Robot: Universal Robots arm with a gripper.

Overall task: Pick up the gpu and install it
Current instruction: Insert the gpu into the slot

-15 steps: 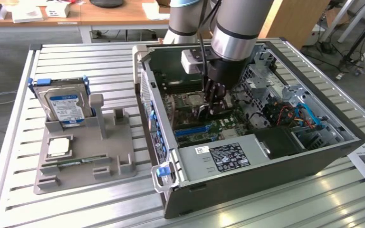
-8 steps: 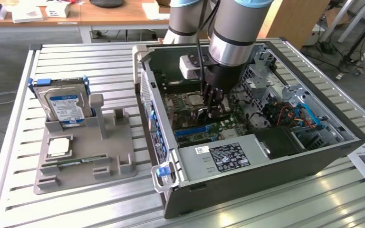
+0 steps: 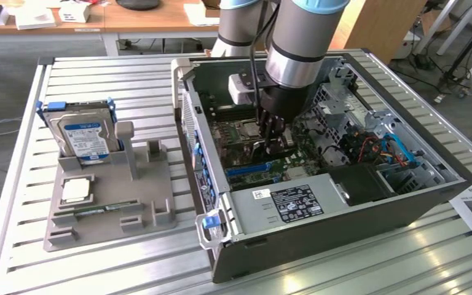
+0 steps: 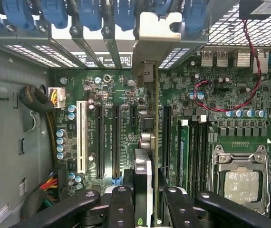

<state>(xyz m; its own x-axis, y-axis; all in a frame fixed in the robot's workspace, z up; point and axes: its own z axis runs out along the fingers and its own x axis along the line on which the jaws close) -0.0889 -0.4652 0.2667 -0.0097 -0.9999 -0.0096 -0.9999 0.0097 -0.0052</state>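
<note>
Pinch grip: gripper (image 4: 144,199) clamped on gpu (image 4: 143,166), deep in open computer case (image 3: 326,239).
Stands edge-on over motherboard (image 4: 211,95) expansion slots, silver bracket end at rear slot covers (image 4: 69,54), flanked by bare black slots on both faces, processor socket (image 4: 242,183) further off. Contact of lower edge with slot not discernible. Case walls well clear of arm (image 3: 302,49); hard drive (image 3: 84,138) in holder (image 3: 113,209) at exterior view's left, well apart.

A robotics lab: a robot arm (image 3: 297,55) over an open computer case (image 3: 367,228) on a slatted aluminium bench (image 3: 96,270), wooden desks (image 3: 150,18) along the frame's top.
</note>
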